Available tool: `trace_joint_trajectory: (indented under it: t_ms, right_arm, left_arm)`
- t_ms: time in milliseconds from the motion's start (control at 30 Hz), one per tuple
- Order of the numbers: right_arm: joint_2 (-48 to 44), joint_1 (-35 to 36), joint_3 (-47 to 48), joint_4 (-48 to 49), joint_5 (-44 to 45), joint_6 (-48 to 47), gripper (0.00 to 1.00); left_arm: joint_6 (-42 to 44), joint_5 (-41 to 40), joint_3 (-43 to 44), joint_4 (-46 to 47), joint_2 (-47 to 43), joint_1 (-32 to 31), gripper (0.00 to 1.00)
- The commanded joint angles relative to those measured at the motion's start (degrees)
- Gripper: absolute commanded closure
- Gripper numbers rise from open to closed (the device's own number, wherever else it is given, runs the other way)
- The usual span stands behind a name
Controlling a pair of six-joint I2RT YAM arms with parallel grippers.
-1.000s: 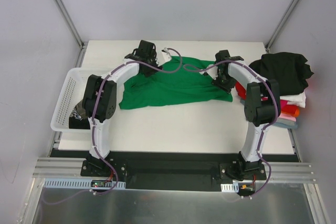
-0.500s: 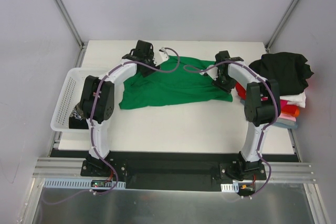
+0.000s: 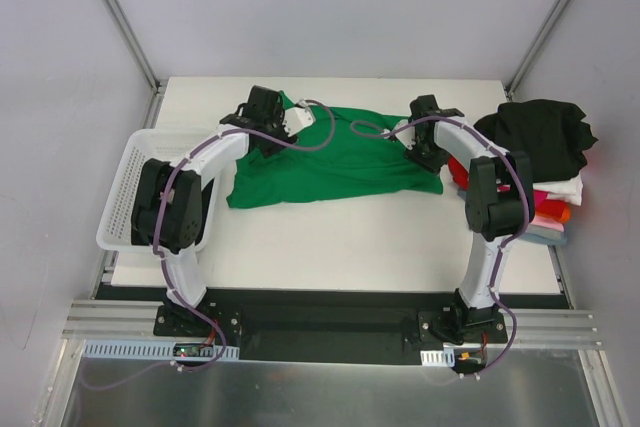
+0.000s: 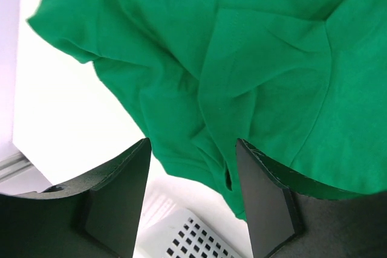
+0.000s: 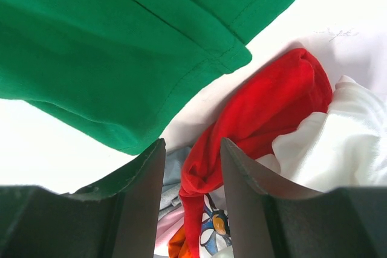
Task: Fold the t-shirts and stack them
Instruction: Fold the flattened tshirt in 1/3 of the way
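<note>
A white, smooth-topped table (image 3: 330, 247) carries one bright green t-shirt (image 3: 330, 162), spread flat and creased across its far half, the lower hem running unevenly toward the centre. The cloth is plain soft knit with stitched hems, and its folds show up close in the left wrist view (image 4: 272, 58).

Two white-and-black arms rise from the near edge and curve inward to the shirt's far corners.

At the right edge sits one heap of t-shirts. A black one (image 3: 540, 137) lies crumpled on top, with white, red, pink and orange layers showing beneath it. The right wrist camera shows a red shirt (image 5: 260, 107) bunched against a white one (image 5: 338, 143), just beside the green shirt's right corner (image 5: 91, 46). A scrap of blue, white and orange print lies below them, too small to read.

One white plastic mesh basket (image 3: 125, 197) stands at the left edge, with something dark inside.

The left gripper (image 3: 268, 112) hovers over the shirt's far-left part; its jaws stand wide apart (image 4: 192, 149), and the green hem is visible between them.

The right gripper (image 3: 430, 152) is at the shirt's right side; its jaws are also parted (image 5: 191, 149), clamping nothing that can be seen.
</note>
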Motion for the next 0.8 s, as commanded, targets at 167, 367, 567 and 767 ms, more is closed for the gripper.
trace_joint_trajectory:
  t_ms: [167,367,567,767]
  right_arm:
    - [-4.3,-0.6,-0.2,0.4,1.2,0.8,0.55]
    - [-3.8,-0.7,-0.1,0.6,1.1,0.9,0.55]
    - [-3.7,-0.8,-0.1,0.6,1.0,1.0,0.56]
    - [-3.5,-0.8,-0.3,0.6,0.9,1.1,0.56]
  left_arm:
    - [0.7,0.6,-0.8,0.9,3.5,1.5,0.42]
    - [1.0,0.4,-1.3,1.2,6.3,2.9,0.43]
    - [2.0,-0.4,-0.7,2.4,8.7,4.6,0.44]
    - [2.7,-2.6,2.6,3.9,11.6,6.0,0.45]
